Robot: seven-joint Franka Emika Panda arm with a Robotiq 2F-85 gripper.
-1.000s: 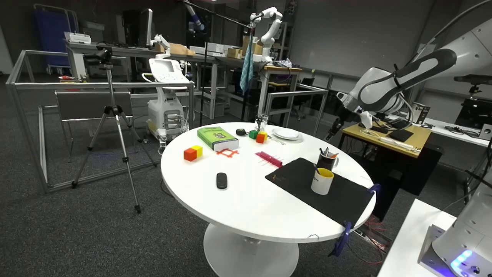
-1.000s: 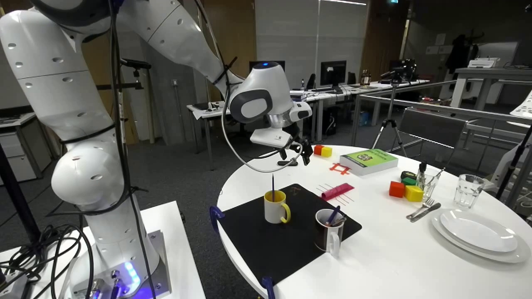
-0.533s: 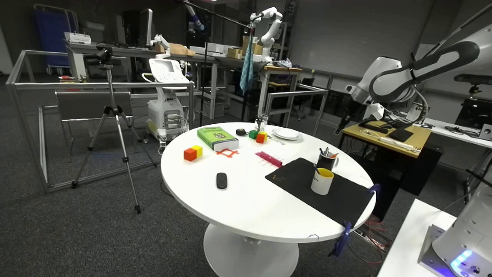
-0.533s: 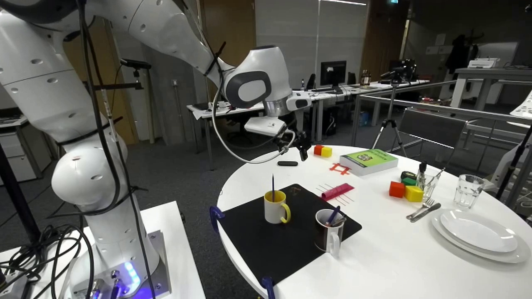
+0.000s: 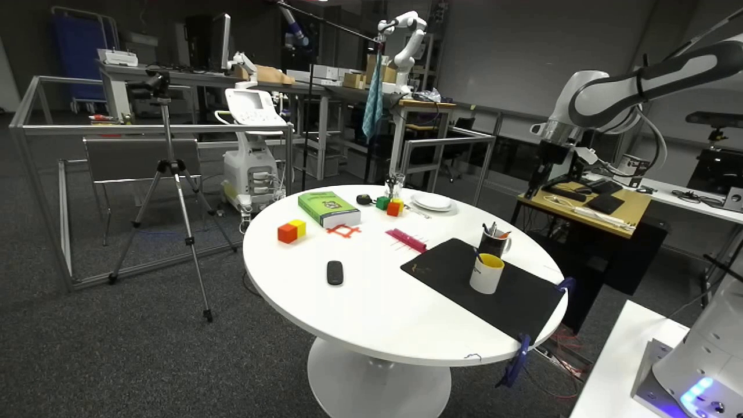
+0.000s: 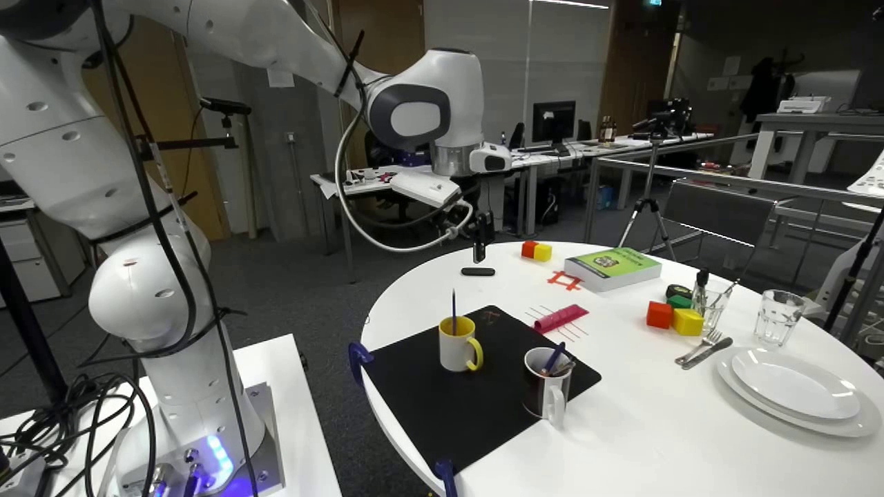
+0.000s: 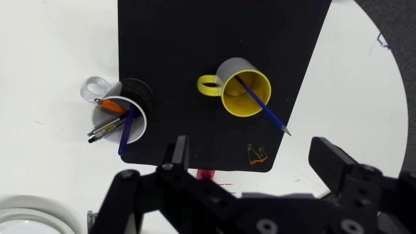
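Note:
My gripper (image 7: 249, 139) is open and empty, its fingers wide apart above the round table. In both exterior views the gripper (image 5: 529, 196) (image 6: 479, 255) hangs in the air, pointing down, touching nothing. In the wrist view a white mug with a yellow inside (image 7: 239, 70) stands on a black mat (image 7: 169, 48), its yellow handle to the left. A blue pencil (image 7: 265, 109) leans in it, tip out over the rim. A dark mug with a white handle (image 7: 138, 89) holds several pens beside the mat's edge. A pink piece (image 7: 205, 174) is partly hidden behind a finger.
The white table (image 6: 642, 407) also bears a green book (image 6: 611, 266), a black oblong object (image 6: 478, 271), coloured cubes (image 6: 659, 315), an orange frame (image 6: 564, 280), a fork and knife (image 6: 704, 351), a glass (image 6: 777, 317) and stacked plates (image 6: 794, 386). Blue clamps (image 6: 358, 362) grip the table edge by the mat.
The arm has drawn back toward its base and risen a little. The gripper has turned from a slant to point more straight down. The objects on the table have not moved.

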